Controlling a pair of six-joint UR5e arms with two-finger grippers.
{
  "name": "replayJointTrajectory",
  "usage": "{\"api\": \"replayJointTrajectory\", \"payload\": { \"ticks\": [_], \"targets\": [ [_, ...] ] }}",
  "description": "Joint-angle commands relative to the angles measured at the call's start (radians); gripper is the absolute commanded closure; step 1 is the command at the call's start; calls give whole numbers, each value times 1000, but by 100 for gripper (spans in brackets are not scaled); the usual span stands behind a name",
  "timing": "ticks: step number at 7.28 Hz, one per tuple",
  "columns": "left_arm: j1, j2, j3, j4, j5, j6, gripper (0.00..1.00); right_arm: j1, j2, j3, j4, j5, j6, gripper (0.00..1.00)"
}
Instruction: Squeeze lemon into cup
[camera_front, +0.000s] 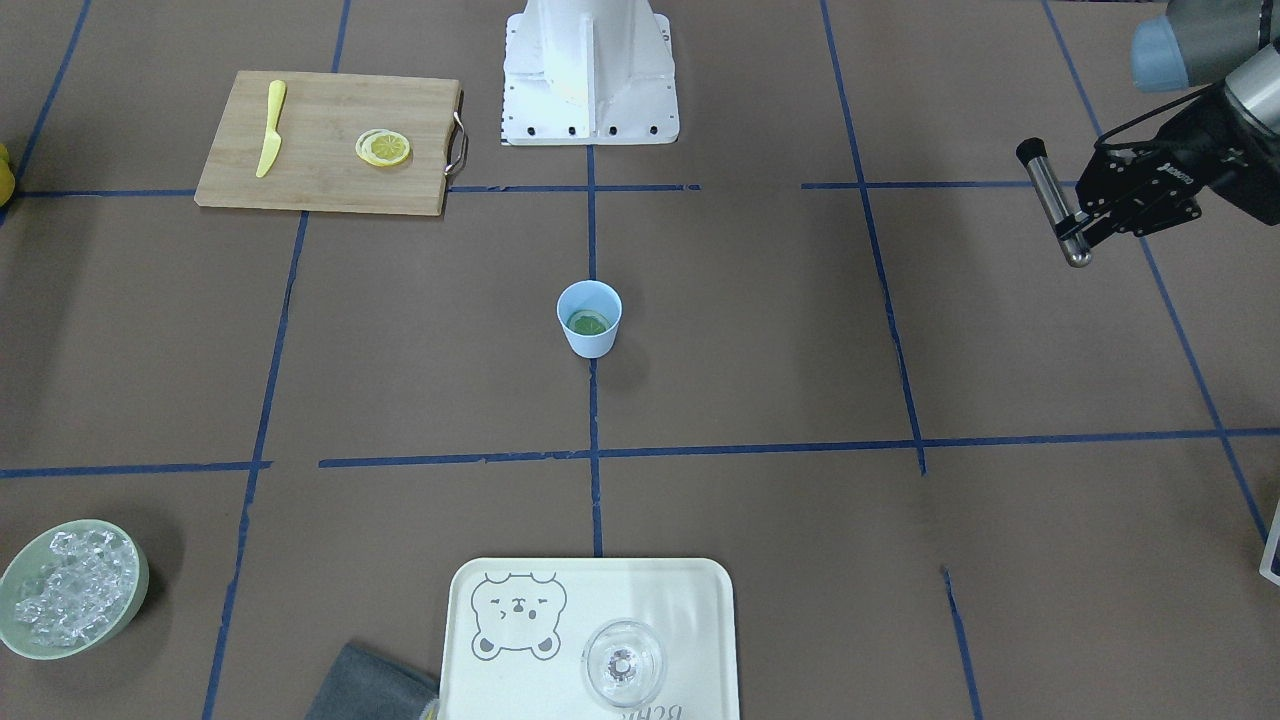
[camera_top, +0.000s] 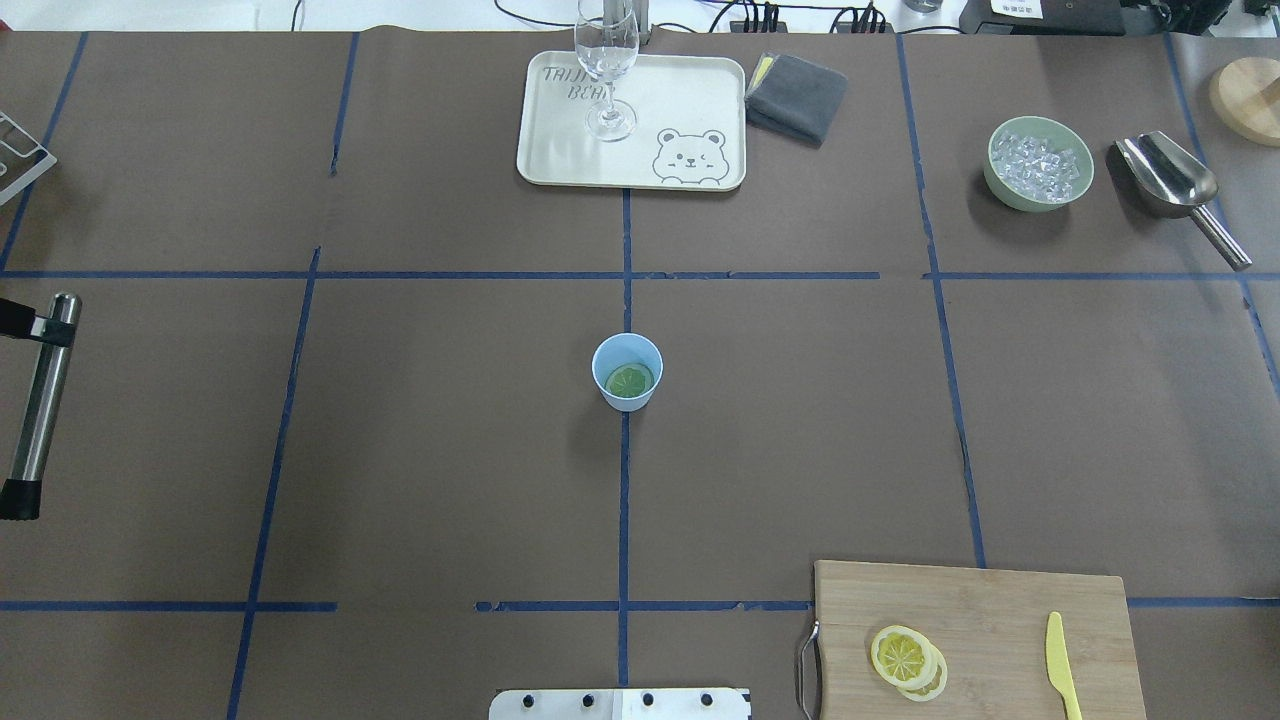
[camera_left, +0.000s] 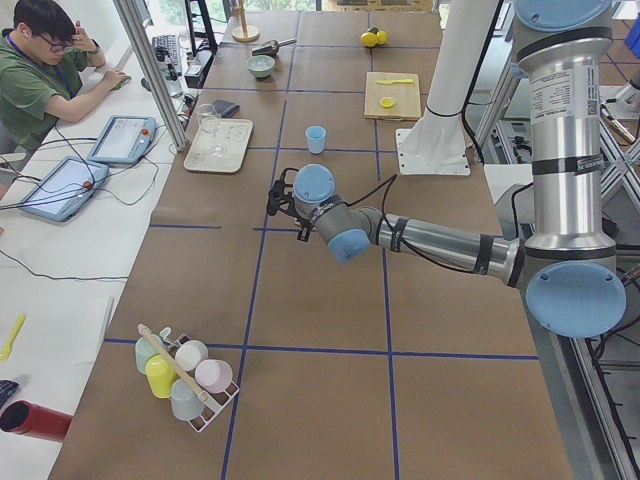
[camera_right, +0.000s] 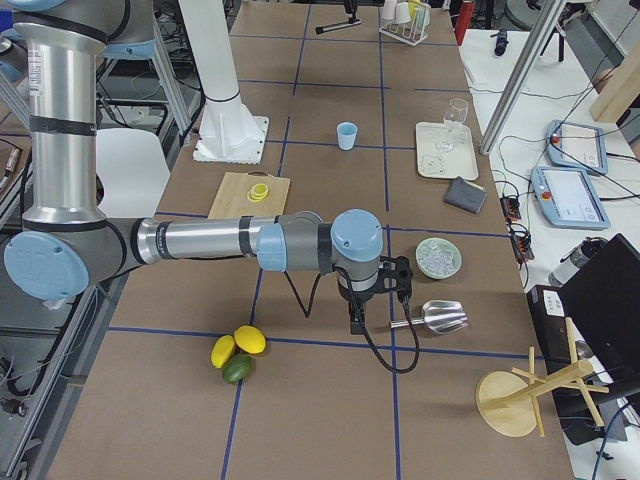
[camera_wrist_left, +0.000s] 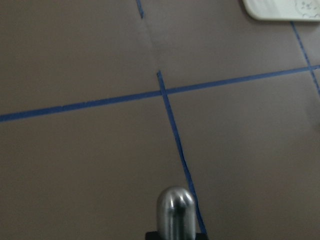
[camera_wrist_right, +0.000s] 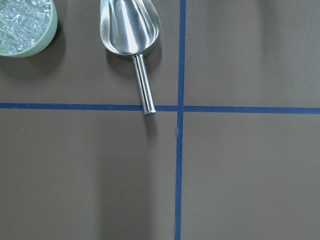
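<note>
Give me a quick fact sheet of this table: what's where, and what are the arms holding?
cup: upright, middle of the table
lemon: one slice lying inside the cup
left tool: shut on a steel rod, far from the cup
right tool: near the scoop; open
spare slices: stacked on the cutting board with the knife

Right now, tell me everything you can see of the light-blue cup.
The light-blue cup is small, plain, handleless and tapered, narrower at the base, apparently plastic, and paler inside. It stands upright near the middle of the brown table, on the central blue tape line, apart from everything else. A thin lemon slice lies flat at its bottom, looking greenish there. No liquid is discernible. Outside, only the table touches it.
</note>
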Motion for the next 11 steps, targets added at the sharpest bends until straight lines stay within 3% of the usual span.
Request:
{"api": "replayJointTrajectory", "payload": {
  "ticks": [1, 3, 7, 11],
  "targets": [
    [93, -13, 3, 193, 60, 1, 100, 0, 2, -3, 1, 0, 1, 0],
    [104, -100, 92, 279, 82, 2, 100, 0, 4, -3, 1, 0, 1, 0],
    [124, -249, 282, 272, 171, 14, 100, 0, 4, -4, 1, 0, 1, 0],
    [139, -268, 324, 269, 197, 13, 100, -2, 7, -14, 2, 0, 3, 0]
  ]
}}
